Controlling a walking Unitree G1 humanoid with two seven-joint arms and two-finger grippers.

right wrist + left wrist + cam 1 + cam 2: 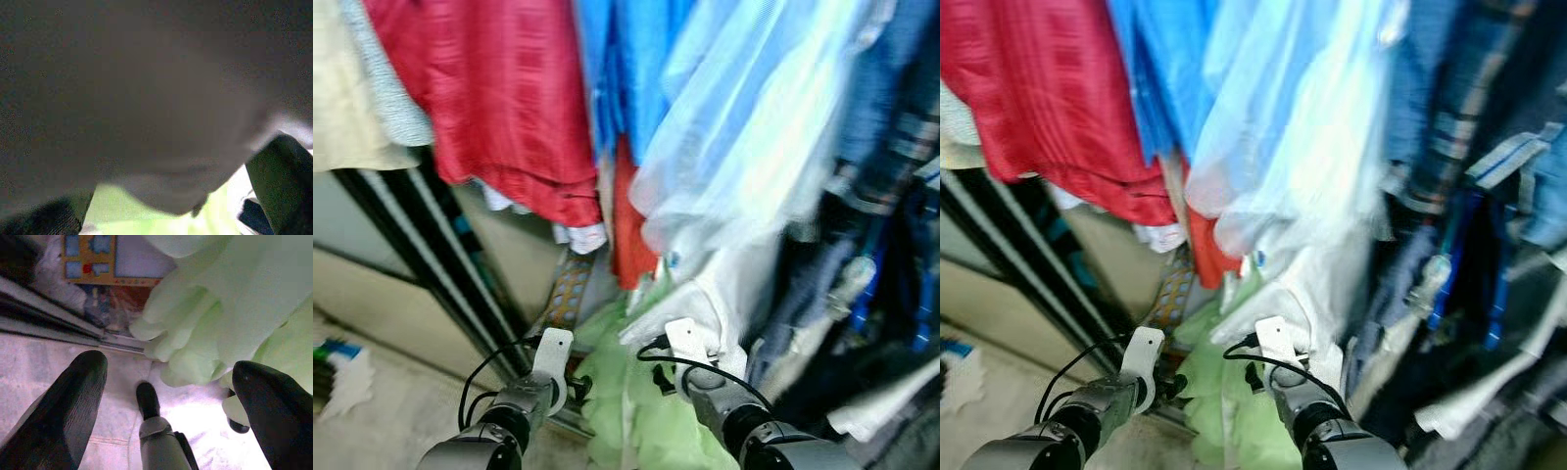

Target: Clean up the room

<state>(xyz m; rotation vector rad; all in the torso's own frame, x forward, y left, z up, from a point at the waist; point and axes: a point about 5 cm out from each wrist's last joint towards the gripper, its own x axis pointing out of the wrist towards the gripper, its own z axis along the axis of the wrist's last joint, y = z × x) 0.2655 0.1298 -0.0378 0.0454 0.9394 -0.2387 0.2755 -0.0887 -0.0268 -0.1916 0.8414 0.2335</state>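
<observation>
Hanging lengthwise, the pale green garment [636,411] is seen just right of the wide-open, empty left gripper [168,396]; the right gripper's [171,215] grip cannot be told.

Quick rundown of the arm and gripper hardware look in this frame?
Both arms are silver-grey with dark ribbed wrist joints. The left arm and right arm each carry a white bracket plate and looping black cables. The left gripper has two long, matte black, rounded fingers.

Head views were bright but motion-blurred, worst toward 2 o'clock; the right wrist view was dim, unfocused.
</observation>
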